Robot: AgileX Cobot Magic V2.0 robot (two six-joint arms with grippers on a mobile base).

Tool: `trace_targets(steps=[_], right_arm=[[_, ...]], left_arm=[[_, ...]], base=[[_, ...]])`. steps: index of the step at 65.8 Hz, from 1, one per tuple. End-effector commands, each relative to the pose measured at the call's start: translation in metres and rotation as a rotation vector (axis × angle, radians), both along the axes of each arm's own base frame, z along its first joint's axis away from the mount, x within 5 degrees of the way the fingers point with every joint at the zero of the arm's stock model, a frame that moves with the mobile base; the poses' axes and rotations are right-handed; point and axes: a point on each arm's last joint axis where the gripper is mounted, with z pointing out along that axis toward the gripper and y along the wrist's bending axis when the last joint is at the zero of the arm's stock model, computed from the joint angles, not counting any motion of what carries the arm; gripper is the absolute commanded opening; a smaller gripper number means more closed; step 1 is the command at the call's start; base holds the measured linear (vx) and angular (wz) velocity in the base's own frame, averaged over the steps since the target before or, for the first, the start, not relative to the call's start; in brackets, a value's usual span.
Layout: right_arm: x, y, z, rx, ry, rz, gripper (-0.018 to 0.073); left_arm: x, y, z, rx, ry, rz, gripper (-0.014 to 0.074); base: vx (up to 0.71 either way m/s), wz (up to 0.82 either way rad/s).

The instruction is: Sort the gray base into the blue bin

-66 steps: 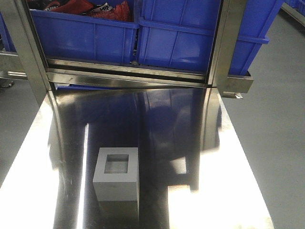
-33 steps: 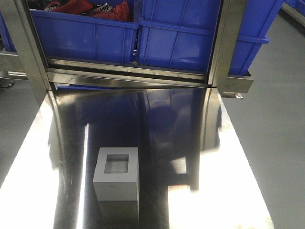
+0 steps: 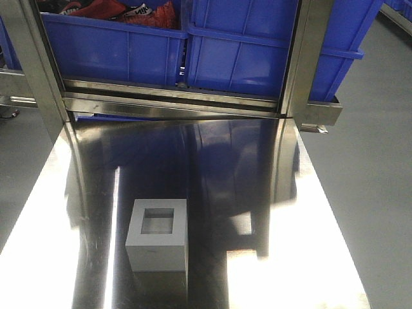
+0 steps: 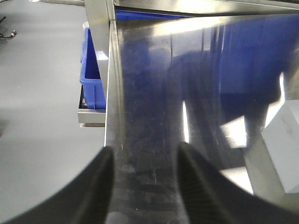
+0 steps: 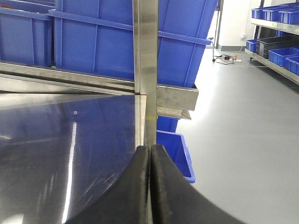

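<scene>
— Front view?
— Shows the gray base (image 3: 158, 235) standing recess-up on the steel table (image 3: 309, 257), well apart from the blue bin (image 3: 244, 58). Looks like pickup not yet begun.
— Left wrist?
— Finds the left gripper (image 4: 145, 151) spread wide, empty, over the table edge, gray base nearby. Calls for shifting across and lowering around it.
— Right wrist?
— Shows the right gripper (image 5: 150, 148) pressed closed on nothing.

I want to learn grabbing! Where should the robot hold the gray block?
I'd pinch the gray base across two opposite outer walls, coming straight down. It sits flat, hollow facing up, with upright flat sides and bare table all round.
</scene>
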Motion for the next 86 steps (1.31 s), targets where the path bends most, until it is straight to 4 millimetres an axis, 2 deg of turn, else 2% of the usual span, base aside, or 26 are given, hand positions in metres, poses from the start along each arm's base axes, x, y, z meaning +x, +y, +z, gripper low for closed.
trace_targets(steps=[1, 7, 24, 51, 61, 71, 86], right_arm=[[0.000, 0.000, 0.002, -0.011, -0.071, 0.002, -0.0009], [0.000, 0.000, 0.002, -0.011, -0.071, 0.002, -0.0009], [0.000, 0.000, 0.002, -0.011, -0.071, 0.002, -0.0009], [0.000, 0.000, 0.002, -0.011, -0.072, 0.002, -0.0009], [0.000, 0.000, 0.002, -0.011, -0.072, 0.002, -0.0009], [0.000, 0.000, 0.002, -0.011, -0.072, 0.002, -0.0009], [0.000, 0.000, 0.002, -0.011, -0.072, 0.002, -0.0009]], left_arm=[[0.005, 0.000, 0.015, -0.015, -0.083, 0.007, 0.0428], [0.005, 0.000, 0.016, -0.014, -0.099, 0.008, 0.0456], [0.006, 0.000, 0.018, -0.016, -0.118, 0.010, 0.0450], [0.011, -0.004, 0.029, -0.142, -0.203, 0.022, 0.0450], [0.027, -0.012, 0.041, -0.158, -0.114, -0.073, 0.0450], [0.053, -0.032, 0.056, -0.263, -0.052, -0.249, 0.0451], [0.090, -0.060, 0.053, -0.308, 0.025, -0.394, 0.0451]], base=[[0.00, 0.00], [0.00, 0.00], [0.00, 0.00], [0.00, 0.00], [0.00, 0.00], [0.00, 0.00], [0.00, 0.00]])
